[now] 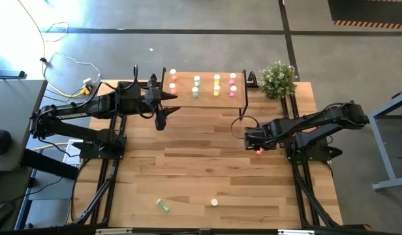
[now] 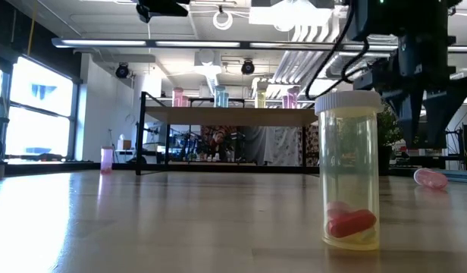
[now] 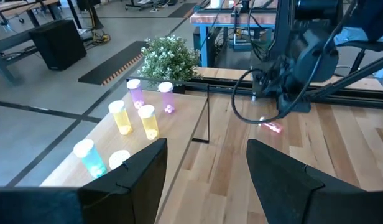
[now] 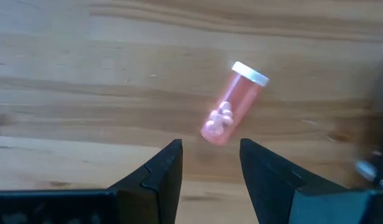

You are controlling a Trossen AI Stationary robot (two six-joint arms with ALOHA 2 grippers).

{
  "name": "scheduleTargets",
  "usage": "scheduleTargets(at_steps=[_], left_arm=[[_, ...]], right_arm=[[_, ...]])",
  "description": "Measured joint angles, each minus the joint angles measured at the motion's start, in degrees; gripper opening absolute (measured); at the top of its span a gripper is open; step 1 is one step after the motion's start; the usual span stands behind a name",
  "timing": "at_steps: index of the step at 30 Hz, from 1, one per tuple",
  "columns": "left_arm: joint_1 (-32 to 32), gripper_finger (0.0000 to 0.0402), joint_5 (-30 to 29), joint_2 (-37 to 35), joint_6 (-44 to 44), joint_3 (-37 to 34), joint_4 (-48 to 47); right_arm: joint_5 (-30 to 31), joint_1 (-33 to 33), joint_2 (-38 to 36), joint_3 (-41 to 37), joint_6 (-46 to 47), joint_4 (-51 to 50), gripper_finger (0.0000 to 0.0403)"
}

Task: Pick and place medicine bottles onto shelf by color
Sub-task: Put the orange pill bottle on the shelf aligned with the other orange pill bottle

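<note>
Bottle position: the pink bottle (image 4: 232, 104) lies on its side on the bare bench (image 1: 207, 173), loose, at the tips of the right gripper (image 1: 253, 140), well apart from the shelf (image 1: 204, 99).
Bottle axis: in the right wrist view its long axis runs on a slant across the line of approach, neither square to the fingers nor in line with them.
Bottle heading: the white cap points away from the right gripper and off to one side; the rounded base end, with the pills gathered in it, lies nearest the fingers.
Relation to fingers: the bottle sits just ahead of the gap between the right fingers (image 4: 157, 171), apart from both, nothing touching.
Right fingers: parted, holding nothing.
Left gripper (image 1: 160, 119): hangs beside the shelf's left end, fingers part open and empty; waiting.
Nearer arm: the right, by a wide margin.
Shelf state: bottles stand upright on it in colour columns, pink ones at the end by the plant (image 1: 277, 78).
Others outstanding: a yellow bottle (image 2: 349, 169) stands upright and a green bottle (image 1: 163, 205) lies on its side, both at the near bench edge.
Judgement: the coming grasp likely needs a wrist turn so the fingers close across the bottle's narrow width; a skewed closure risks rolling it.
</note>
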Motion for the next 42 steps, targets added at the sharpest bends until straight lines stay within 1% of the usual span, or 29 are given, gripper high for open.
scheduleTargets(at_steps=[3,10,14,21,24,26,28,35,38,42], left_arm=[[0.02,0.0211,0.0,0.0,-0.03,0.0,0.0],[0.02,0.0211,-0.02,0.0,-0.04,0.0,0.02],[0.02,0.0211,-0.13,0.0,-0.13,0.0,0.03],[0.02,0.0211,-0.16,0.0,-0.15,0.0,0.07],[0.02,0.0211,-0.17,0.0,-0.14,0.0,0.07],[0.02,0.0211,-0.2,0.0,-0.14,0.0,0.06],[0.02,0.0211,-0.22,0.0,-0.14,0.0,0.04],[0.03,0.0211,-0.31,0.0,-0.69,-0.01,-1.73],[0.04,0.0211,0.51,0.0,-1.44,0.0,-3.47],[0.04,0.0211,3.46,0.0,-3.16,0.0,-6.23]], right_arm=[[-0.01,-0.02,0.0,-3.12,0.82,3.87,0.0156],[-0.02,0.0,0.0,-8.88,5.85,8.58,0.0185],[-0.02,0.0,0.0,-11.53,6.17,13.27,0.0188],[-0.13,0.0,0.02,-14.44,8.91,14.73,0.0187],[-0.11,0.0,0.02,-15.53,8.86,16.92,0.0176],[-0.15,0.0,0.04,-16.26,8.91,18.66,0.0162],[-0.41,0.0,0.04,-16.77,8.92,20.35,0.0144],[-1.11,-0.02,0.0,-16.81,8.01,21.24,0.0076],[-1.38,0.0,0.04,-16.47,5.51,22.96,0.0066],[-1.58,0.0,0.03,-13.73,0.17,26.72,0.0074]])
